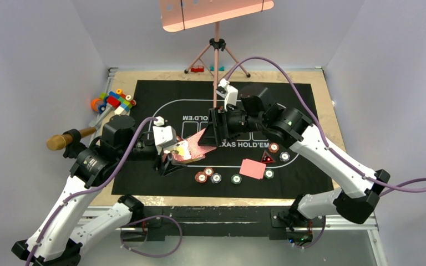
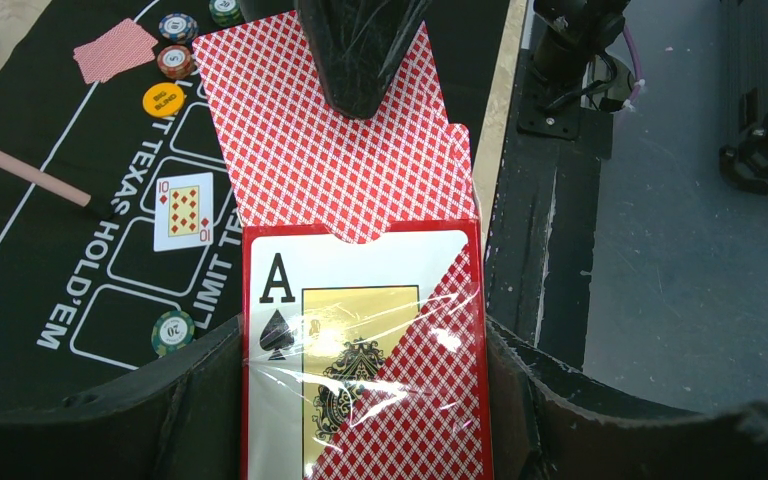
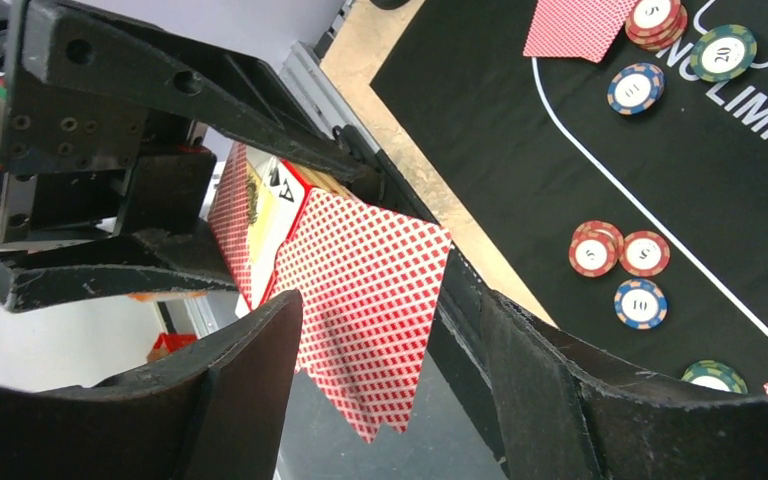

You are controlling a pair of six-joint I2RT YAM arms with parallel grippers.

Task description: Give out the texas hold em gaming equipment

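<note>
My left gripper (image 1: 173, 158) is shut on a red ace-of-spades card box (image 2: 365, 360), also in the top view (image 1: 181, 151). Red-backed playing cards (image 2: 310, 140) stick out of the box's open end. My right gripper (image 1: 213, 133) is open, its jaws on either side of those cards (image 3: 370, 290) with a gap showing at the right finger (image 3: 550, 390). On the black mat (image 1: 161, 94) lie striped chips (image 1: 201, 177), a face-down card (image 1: 252, 168) and a dark red-marked triangle (image 1: 267, 158). The left wrist view shows a ten of diamonds (image 2: 183, 210) and an orange button (image 2: 163, 99).
Colourful toy blocks (image 1: 113, 101) and a wooden-handled tool (image 1: 66, 139) lie at the table's left. A pink tripod stand (image 1: 217, 55) with a pink board rises at the back, its pole over the mat. More chips (image 1: 274, 147) lie near the right arm.
</note>
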